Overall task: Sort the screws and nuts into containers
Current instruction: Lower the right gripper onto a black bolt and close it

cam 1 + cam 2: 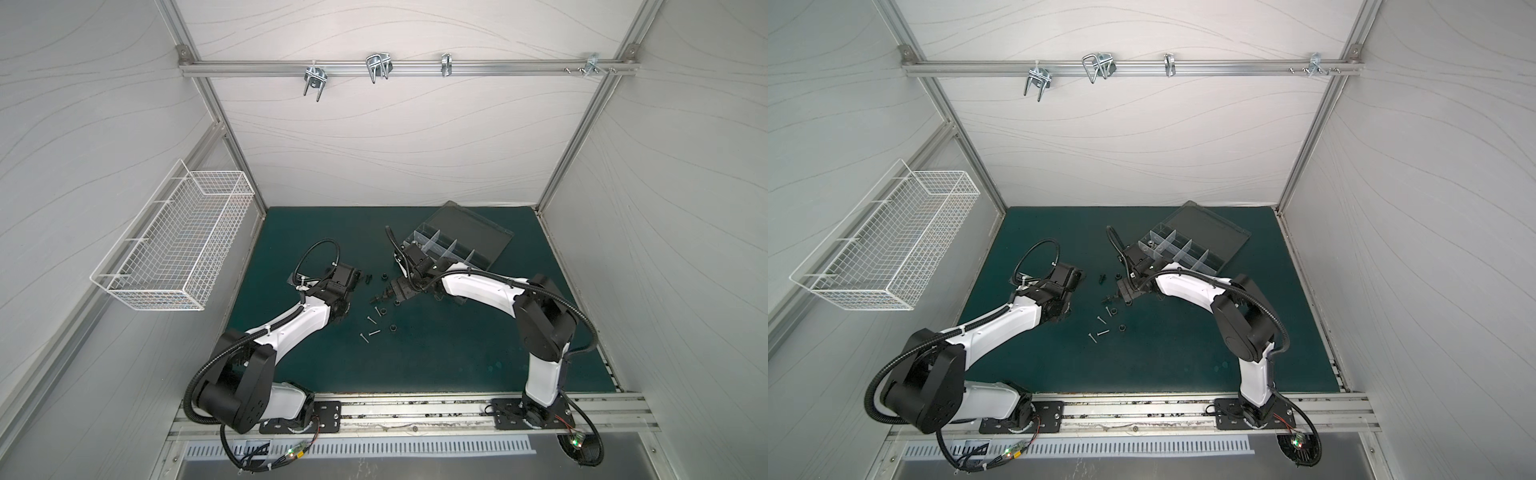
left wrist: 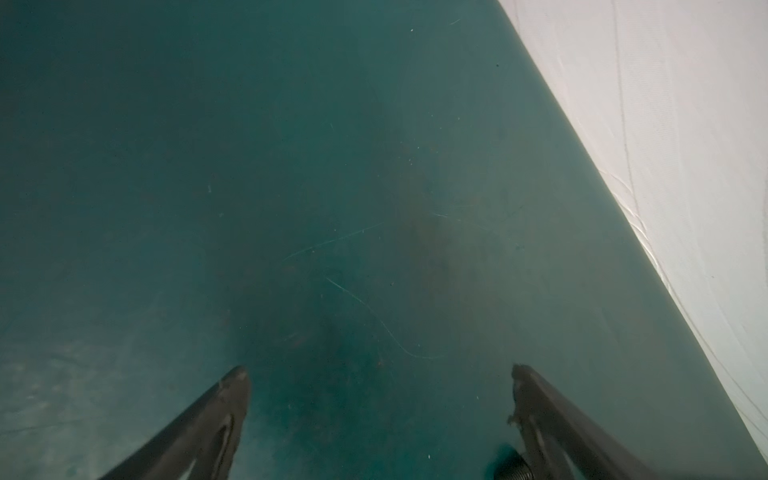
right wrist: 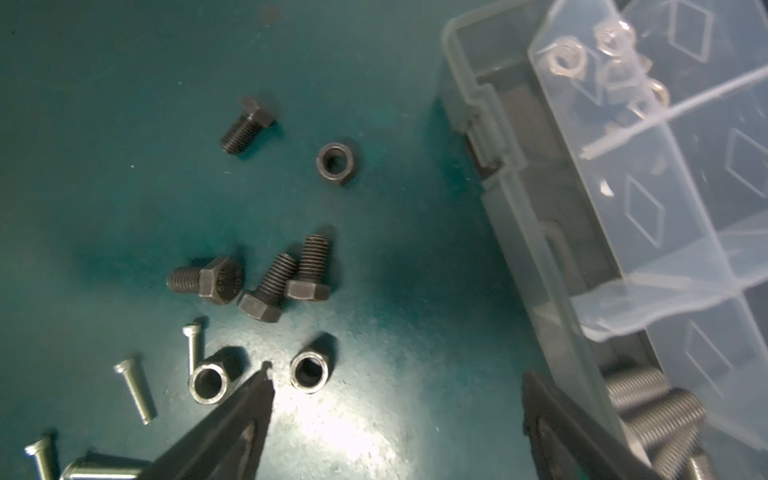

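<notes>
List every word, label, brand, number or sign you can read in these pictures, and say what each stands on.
No text can be read.
Black hex bolt: faint marks on its head, too blurred to read.
Clear organizer box: only embossed diamond outlines, no lettering.
Green mat and wire basket: no text visible.

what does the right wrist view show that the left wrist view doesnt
Right wrist only: black hex-head bolts, a black hexagonal nut, two silver-faced nuts and thin silver screws lying loose, plus the clear plastic organizer box holding thick silver bolts.
Left wrist only: a white wall panel and a dark threaded piece, cut off at the picture's edge.
Both: the dark green mat, and each view's own gripper open and empty, the right gripper and the left gripper.
</notes>
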{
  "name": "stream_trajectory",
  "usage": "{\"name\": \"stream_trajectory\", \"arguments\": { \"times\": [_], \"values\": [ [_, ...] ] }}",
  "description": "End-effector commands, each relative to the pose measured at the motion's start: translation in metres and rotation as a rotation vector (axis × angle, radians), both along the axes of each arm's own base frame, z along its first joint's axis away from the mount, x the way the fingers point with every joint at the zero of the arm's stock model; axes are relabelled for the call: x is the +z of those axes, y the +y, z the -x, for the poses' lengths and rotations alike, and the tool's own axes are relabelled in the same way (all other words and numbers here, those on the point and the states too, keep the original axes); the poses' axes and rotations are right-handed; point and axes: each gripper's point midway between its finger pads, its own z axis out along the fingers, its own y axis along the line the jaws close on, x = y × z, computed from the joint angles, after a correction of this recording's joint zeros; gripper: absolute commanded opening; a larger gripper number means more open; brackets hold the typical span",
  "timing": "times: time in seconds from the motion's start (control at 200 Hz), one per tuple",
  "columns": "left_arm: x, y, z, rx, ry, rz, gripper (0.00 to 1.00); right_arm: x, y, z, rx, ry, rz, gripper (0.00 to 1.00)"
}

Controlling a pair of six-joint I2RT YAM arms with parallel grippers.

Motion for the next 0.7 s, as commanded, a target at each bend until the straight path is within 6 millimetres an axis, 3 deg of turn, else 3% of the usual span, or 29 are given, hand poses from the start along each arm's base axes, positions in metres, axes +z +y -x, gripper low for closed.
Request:
{"name": "stream_trajectory", "arguments": {
  "times": [0.0, 0.295, 0.695],
  "values": [
    [0.014, -0.006, -0.021, 0.054, -0.093, 0.049, 0.99, -0.004, 0.008, 0.002, 0.047, 0.006, 0.018, 0.93],
    [-0.006, -0.005, -0.032, 0.076, -0.078, 0.073, 0.99, -0.016, 0.020, 0.004, 0.097, 0.033, -0.009, 0.89],
    [-0.004, 0.022, -0.014, 0.077, -0.048, 0.032, 0.99, -0.035, 0.042, -0.002, 0.122, 0.095, -0.021, 0.61]
  ]
}}
